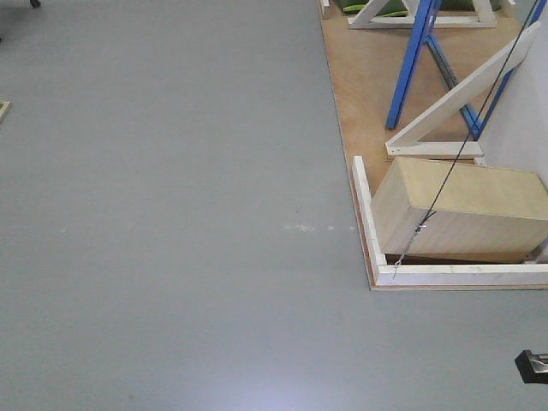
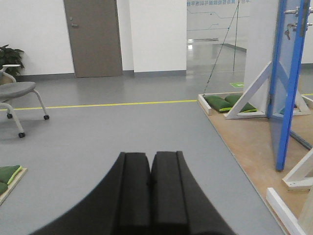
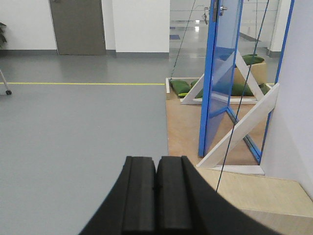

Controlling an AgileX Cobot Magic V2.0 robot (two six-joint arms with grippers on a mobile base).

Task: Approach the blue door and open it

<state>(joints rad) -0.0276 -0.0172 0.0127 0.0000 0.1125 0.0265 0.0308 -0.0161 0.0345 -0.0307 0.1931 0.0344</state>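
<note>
Left claw (image 2: 150, 166) and right claw (image 3: 156, 169), both black padded pincers, are pressed together holding nothing, while the glossy bright-blue flat door panel (image 3: 221, 73) stands ahead-right on the brown plywood platform (image 3: 183, 127).

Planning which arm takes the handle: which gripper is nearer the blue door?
Right. The right gripper has the blue door close ahead, slightly to its right; the left gripper sees it about as large but farther off to the side, at its view's right edge.
</note>
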